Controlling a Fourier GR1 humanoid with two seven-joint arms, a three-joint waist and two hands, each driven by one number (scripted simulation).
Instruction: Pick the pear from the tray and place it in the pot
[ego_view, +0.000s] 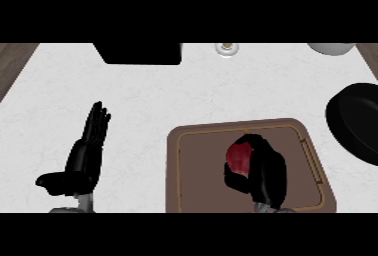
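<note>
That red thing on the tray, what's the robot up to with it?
The robot's right hand is over the brown tray, its fingers curled round a red pear that sits about in the tray's middle. The black pot it should go into waits at the counter's right edge. The left hand rests open on the white counter, left of the tray.

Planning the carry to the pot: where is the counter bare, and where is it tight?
Bare: the wide middle between left hand, tray and black box; also the strip between tray and pot. Tight: the tray, where the right hand curls round the pear.
</note>
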